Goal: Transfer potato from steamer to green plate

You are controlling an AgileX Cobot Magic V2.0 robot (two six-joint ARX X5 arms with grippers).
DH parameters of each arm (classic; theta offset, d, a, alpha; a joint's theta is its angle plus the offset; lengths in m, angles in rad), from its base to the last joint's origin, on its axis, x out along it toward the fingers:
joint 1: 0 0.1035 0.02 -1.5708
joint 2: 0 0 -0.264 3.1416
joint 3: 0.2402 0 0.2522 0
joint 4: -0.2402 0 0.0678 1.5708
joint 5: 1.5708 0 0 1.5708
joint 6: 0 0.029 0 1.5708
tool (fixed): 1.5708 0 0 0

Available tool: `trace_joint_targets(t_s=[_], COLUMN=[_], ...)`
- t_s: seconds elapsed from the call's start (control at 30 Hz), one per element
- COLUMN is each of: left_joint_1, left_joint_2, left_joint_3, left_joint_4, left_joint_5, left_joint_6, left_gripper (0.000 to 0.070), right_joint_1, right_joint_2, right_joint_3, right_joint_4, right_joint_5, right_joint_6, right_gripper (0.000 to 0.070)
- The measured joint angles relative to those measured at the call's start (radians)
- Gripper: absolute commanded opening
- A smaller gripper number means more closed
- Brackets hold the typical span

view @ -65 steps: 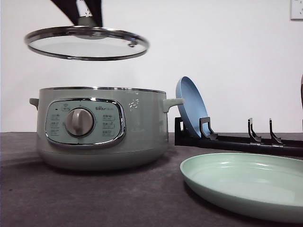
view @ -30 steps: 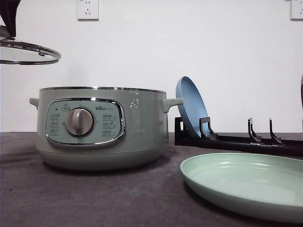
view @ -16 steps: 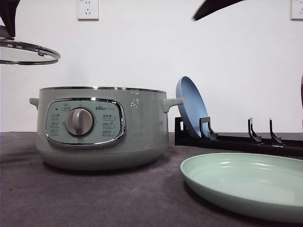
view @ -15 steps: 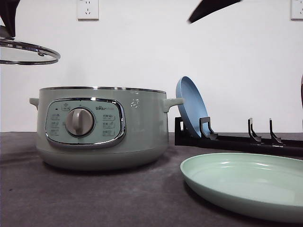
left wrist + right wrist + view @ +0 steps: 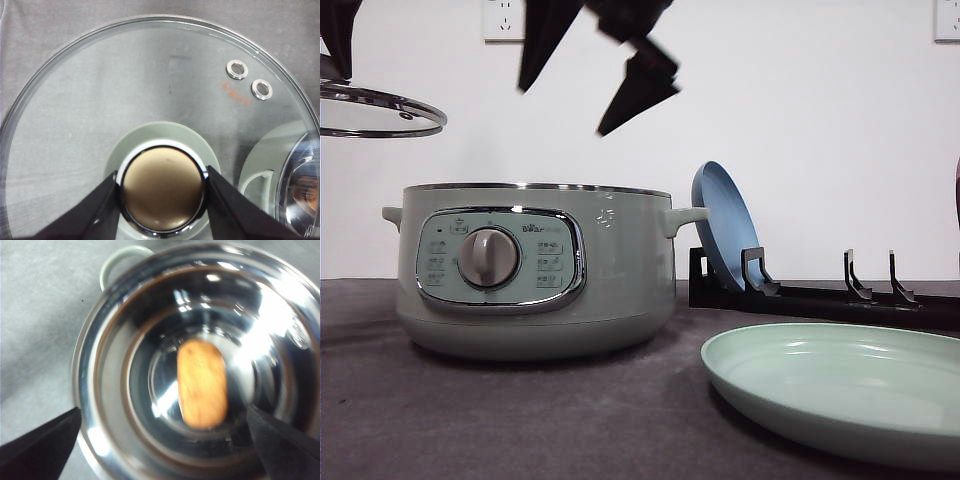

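Right tool [image 5: 588, 88] agape (left [image 5: 161, 197] clamped)

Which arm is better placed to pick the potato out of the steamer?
The right. Its gripper hangs open above the steamer, with the potato lying between its fingers. The left gripper is shut on the lid, off to the side.
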Motion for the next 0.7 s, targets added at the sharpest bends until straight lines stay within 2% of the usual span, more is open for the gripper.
trace_joint_targets(t_s=[0.3,0.7], left_joint_1=[0.0,0.0], left_joint_2=[0.0,0.0], left_joint_3=[0.0,0.0], left_joint_4=[0.002,0.002], left_joint_5=[0.0,0.0], left_joint_6=[0.0,0.0], left_gripper=[0.0,0.0], right_joint_1=[0.033,0.03], right_joint_2=[0.122,0.171], right_joint_3=[0.009,0.009], right_joint_4=[0.031,0.109], right_joint_5=[0.078,0.133], right_joint_6=[-0.119,-0.147], right_gripper=[0.068,0.0682])
